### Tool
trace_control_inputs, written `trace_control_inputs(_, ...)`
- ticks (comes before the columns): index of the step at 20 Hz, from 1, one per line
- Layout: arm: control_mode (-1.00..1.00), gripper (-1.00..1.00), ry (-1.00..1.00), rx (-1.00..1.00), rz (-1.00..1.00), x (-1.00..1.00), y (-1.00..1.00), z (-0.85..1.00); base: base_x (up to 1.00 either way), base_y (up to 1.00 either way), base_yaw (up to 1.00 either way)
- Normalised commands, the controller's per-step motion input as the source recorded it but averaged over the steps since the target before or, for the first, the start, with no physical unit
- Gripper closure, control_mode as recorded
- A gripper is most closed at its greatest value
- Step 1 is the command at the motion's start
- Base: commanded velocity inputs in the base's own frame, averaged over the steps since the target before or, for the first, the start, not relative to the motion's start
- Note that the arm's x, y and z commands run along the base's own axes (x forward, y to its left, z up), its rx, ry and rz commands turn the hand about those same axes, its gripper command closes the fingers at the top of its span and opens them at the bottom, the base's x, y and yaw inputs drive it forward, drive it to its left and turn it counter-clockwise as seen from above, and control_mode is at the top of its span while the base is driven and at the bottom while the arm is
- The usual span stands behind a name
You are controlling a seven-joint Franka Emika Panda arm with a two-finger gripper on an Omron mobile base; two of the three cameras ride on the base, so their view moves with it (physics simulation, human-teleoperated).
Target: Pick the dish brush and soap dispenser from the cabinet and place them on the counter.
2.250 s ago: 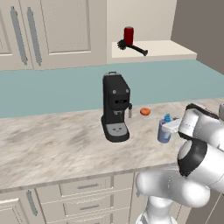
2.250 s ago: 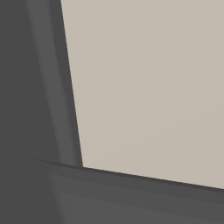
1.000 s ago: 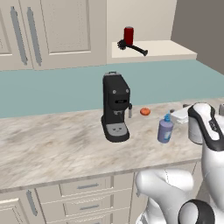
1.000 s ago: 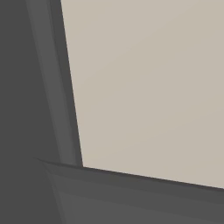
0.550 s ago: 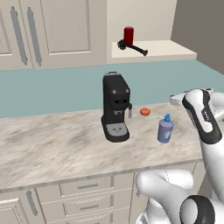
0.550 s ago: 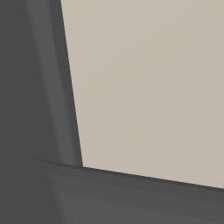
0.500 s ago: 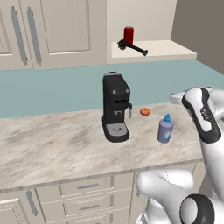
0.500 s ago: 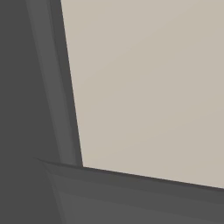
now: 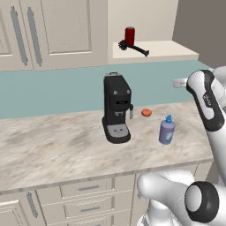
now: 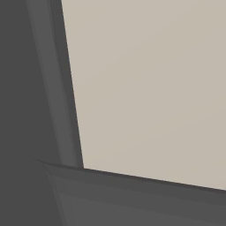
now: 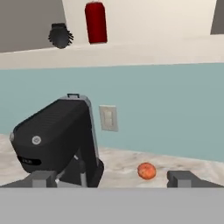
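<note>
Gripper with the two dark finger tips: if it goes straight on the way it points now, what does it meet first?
The open gripper points between the black coffee machine and the small orange ball. Probably it reaches the teal backsplash wall first, though depth is hard to judge.

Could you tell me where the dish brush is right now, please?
In the left base view the dish brush lies on the open cabinet shelf, upper centre, right beside the red can and above the coffee machine.

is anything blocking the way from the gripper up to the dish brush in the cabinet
Nothing visible does. The open gripper looks over the coffee machine towards the dish brush on the shelf; the red can stands beside the brush, not in front of it.
</note>
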Motion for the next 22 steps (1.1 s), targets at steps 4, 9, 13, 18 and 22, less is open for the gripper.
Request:
trace_control_inputs(4,-1.00,-1.00,0.08,0.04,0.00,0.06,0.00,0.41,0.00,0.00,0.00)
trace_control_inputs(9,-1.00,-1.00,-0.02,0.04,0.00,0.05,0.13,0.14,0.00,0.00,0.00)
trace_control_inputs(13,-1.00,-1.00,-0.17,0.00,0.00,0.00,0.21,0.28,0.00,0.00,0.00)
trace_control_inputs(18,-1.00,-1.00,-0.15,-0.01,0.00,0.00,0.16,0.50,0.00,0.00,0.00)
trace_control_inputs(22,-1.00,-1.00,-0.01,-0.04,0.00,0.12,0.12,0.51,0.00,0.00,0.00)
